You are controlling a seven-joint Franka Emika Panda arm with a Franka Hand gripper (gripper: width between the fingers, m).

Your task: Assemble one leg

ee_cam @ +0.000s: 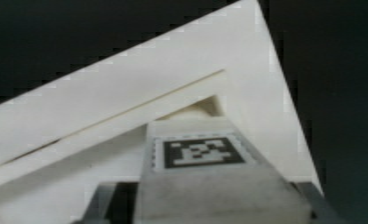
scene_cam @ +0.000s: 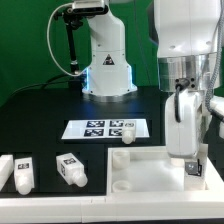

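While the arm hangs at the right of the exterior frame, the scene runs as follows.

Table: a black table (scene_cam: pixel 40 120) fills the frame, green backdrop behind, a second robot base at upper centre.

Tabletop piece: a big white square tray-like piece (scene_cam: pixel 150 172) lies at lower right, a hole in its near corner; the wrist view shows one corner of it as a white wedge (ee_cam: pixel 199 70).

Marker board: a thin white marker board (scene_cam: pixel 105 129) with several tags lies at centre, just above the tray-like piece.

Arm and claw: the gripper (scene_cam: pixel 187 160) points down over the tray-like piece's right side, clamped on the leg.

Held leg: the leg (ee_cam: pixel 202 165) sits upright between the jaws, tag facing the wrist camera, its lower end set in a corner hole of the tray-like piece.

Spare legs: one leg (scene_cam: pixel 70 168) and another leg (scene_cam: pixel 21 171) lie at lower left; a further one (scene_cam: pixel 125 138) rests at the marker board's right end.

Step, as judged: turning the leg in a corner hole to screw it in.

Next move, as judged: open the jaws and let go of the leg.
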